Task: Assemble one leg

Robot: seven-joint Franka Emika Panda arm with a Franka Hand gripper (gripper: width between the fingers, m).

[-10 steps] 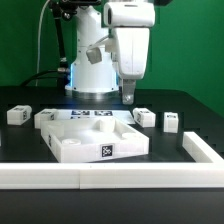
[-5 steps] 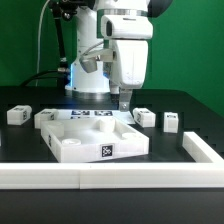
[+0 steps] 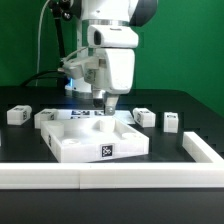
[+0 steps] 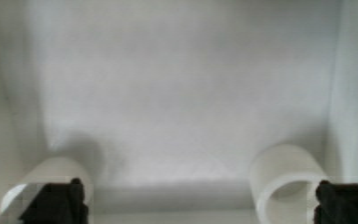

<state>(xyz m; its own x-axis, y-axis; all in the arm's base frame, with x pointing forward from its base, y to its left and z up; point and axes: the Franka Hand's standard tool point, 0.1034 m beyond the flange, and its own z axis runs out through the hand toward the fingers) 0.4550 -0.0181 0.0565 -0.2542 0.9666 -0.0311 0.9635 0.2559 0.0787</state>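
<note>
We see the fingers (image 3: 106,103) spread open, empty, above the white square part (image 3: 72,150). The leg (image 3: 145,116), bearing a black-and-white tag (image 3: 147,119), stands on the tabletop (image 3: 28,143) just beside it, at the exterior view's right.

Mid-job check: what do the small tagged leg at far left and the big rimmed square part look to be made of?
The leg at the exterior view's far left: probably rigid white plastic, matte, with crisp edges and no glare. The square part: same matte white, likely plastic too, with soft shading and sharp corners. Whether printed or moulded, I cannot tell.
</note>
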